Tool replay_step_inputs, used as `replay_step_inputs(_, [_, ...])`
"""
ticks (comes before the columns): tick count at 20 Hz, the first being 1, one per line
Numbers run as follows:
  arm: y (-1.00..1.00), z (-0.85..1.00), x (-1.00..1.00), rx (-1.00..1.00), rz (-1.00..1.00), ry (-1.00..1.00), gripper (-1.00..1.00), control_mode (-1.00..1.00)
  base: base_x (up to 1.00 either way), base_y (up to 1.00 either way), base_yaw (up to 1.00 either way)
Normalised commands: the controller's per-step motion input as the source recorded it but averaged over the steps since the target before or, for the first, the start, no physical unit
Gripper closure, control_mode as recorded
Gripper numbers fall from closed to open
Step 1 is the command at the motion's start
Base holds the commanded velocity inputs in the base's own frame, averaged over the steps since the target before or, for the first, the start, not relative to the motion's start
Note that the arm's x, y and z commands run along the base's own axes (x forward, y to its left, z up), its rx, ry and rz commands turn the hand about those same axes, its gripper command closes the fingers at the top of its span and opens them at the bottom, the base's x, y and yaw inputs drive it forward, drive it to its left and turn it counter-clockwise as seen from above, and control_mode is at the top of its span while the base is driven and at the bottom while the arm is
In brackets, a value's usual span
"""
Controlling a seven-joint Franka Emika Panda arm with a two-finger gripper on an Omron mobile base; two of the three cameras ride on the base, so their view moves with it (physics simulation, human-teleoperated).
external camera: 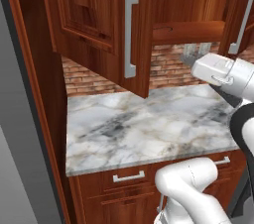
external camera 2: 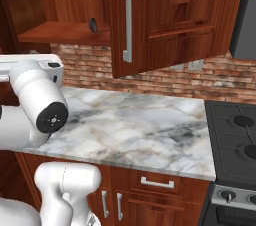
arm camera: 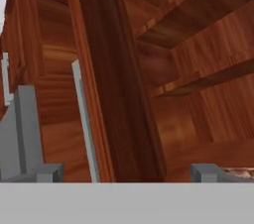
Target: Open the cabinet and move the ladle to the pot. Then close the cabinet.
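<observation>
Here the cabinet [external camera: 99, 25] stands with both doors swung open over the marble counter [external camera: 149, 124]. On its bottom shelf [external camera 2: 65, 32] lies a small dark thing, likely the ladle [external camera 2: 93, 24]. The gripper [arm camera: 124, 171] hangs just below, jaws wide apart and empty, well away from the stove [external camera 2: 235, 140].

Reddish-brown wall cabinet [external camera: 94, 20] above the marble counter, both doors swung open; small dark ladle [external camera 2: 93, 25] lies at its shelf's front edge.
</observation>
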Motion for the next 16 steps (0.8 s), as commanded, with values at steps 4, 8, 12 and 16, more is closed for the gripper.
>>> replay_step_inputs(4, [0.0, 0.0, 0.42, 0.02, 0.01, 0.0, -1.0, -1.0, 0.0, 0.0, 0.0])
replay_step_inputs(8, [0.0, 0.0, 0.39, 0.02, 0.02, 0.0, -1.0, -1.0, 0.0, 0.0, 0.0])
replay_step_inputs(12, [0.24, -0.04, 0.32, 0.0, 0.02, 0.02, -1.0, -1.0, 0.0, 0.0, 0.0])
replay_step_inputs(16, [0.36, -0.01, 0.15, 0.0, 0.03, 0.0, -1.0, -1.0, 0.0, 0.0, 0.0])
